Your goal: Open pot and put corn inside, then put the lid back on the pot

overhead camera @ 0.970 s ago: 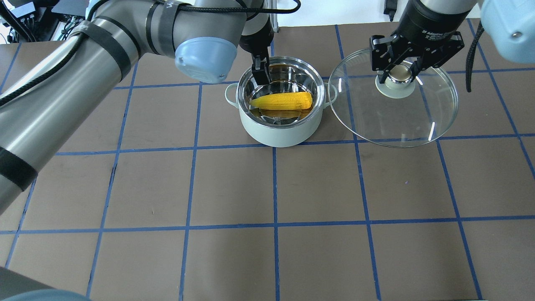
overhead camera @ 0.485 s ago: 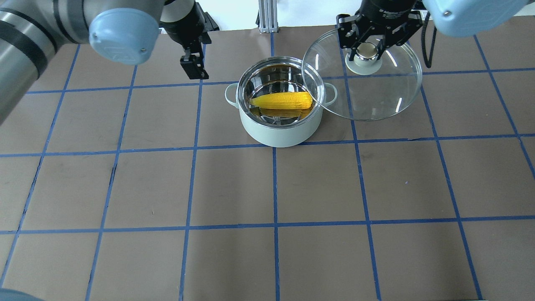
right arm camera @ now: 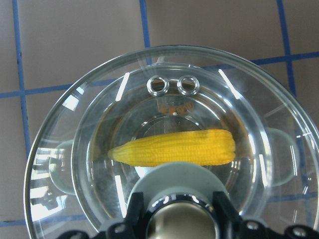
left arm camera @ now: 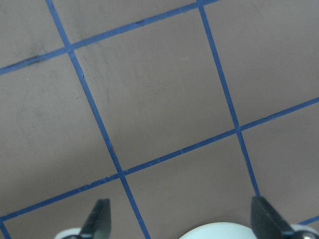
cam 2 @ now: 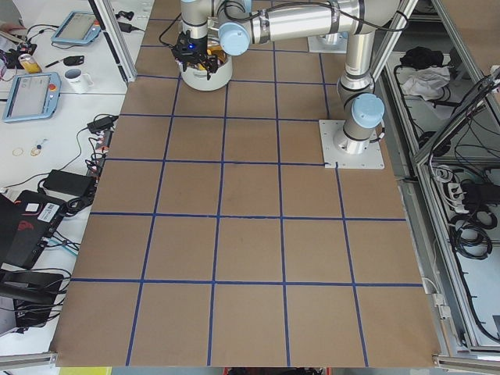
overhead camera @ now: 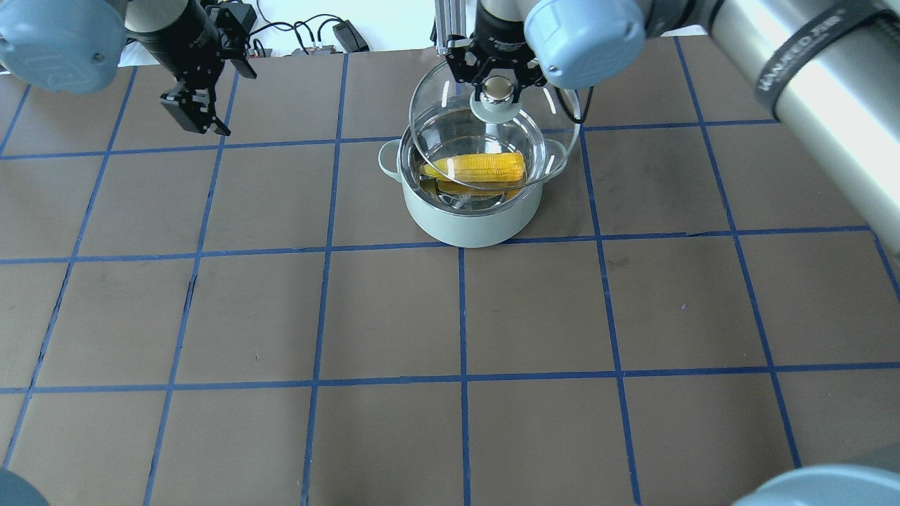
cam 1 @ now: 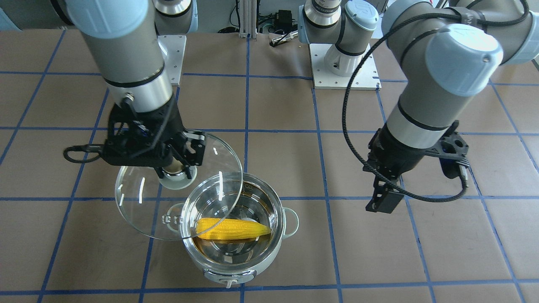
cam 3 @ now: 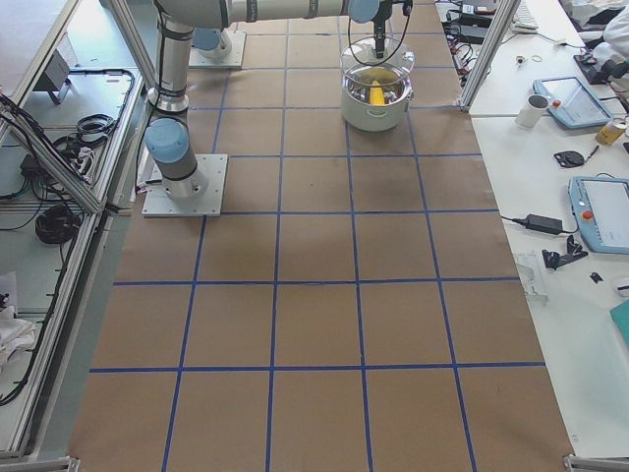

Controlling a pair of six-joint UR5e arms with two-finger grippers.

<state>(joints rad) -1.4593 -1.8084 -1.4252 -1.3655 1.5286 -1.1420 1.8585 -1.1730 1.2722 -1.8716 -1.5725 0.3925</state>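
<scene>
The mint-green pot (overhead camera: 471, 218) stands at the table's far middle, with the yellow corn (overhead camera: 481, 167) lying flat on its steel bottom. My right gripper (overhead camera: 496, 88) is shut on the knob of the clear glass lid (overhead camera: 552, 130) and holds it in the air over the pot, shifted toward the pot's far side. In the front view the lid (cam 1: 139, 206) overlaps only part of the pot (cam 1: 269, 259). In the right wrist view the corn (right arm camera: 174, 148) shows through the glass. My left gripper (overhead camera: 195, 118) is open and empty, well left of the pot.
The brown table top (overhead camera: 394, 316) carries a grid of blue tape lines. The arms' base plates (cam 1: 343, 67) sit at the robot's side of the table. The left wrist view shows table and, at the bottom edge between the spread fingers (left arm camera: 98, 219), a pale round thing.
My right gripper has carried the lid left, from over the table right of the pot to above it. My left gripper has left the pot and moved far left.
</scene>
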